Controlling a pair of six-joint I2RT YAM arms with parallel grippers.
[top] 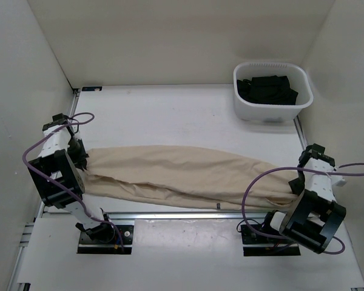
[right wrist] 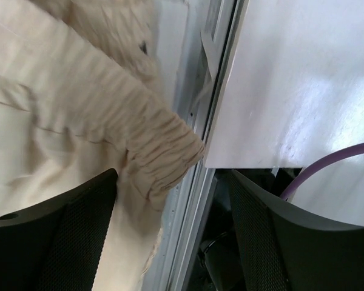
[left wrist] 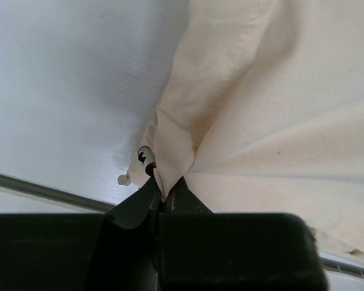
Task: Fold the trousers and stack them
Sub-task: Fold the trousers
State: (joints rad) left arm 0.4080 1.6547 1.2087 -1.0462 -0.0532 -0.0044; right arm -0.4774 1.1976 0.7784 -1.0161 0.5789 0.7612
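Observation:
The beige trousers (top: 182, 176) lie stretched left to right across the table, folded lengthwise. My left gripper (top: 85, 159) is at their left end. In the left wrist view it (left wrist: 164, 197) is shut on a pinched fold of the cloth (left wrist: 273, 103). My right gripper (top: 298, 182) is at the right end. In the right wrist view it (right wrist: 175, 182) stands open, and the gathered elastic waistband (right wrist: 164, 151) pokes between the two fingers without being gripped. The left finger (right wrist: 79, 242) lies over the cloth (right wrist: 60, 121).
A white basket (top: 242, 103) holding dark folded clothes (top: 268, 88) stands at the back right. A metal rail (top: 182, 215) runs along the table's near edge, just under the trousers. White walls close in the left, back and right sides.

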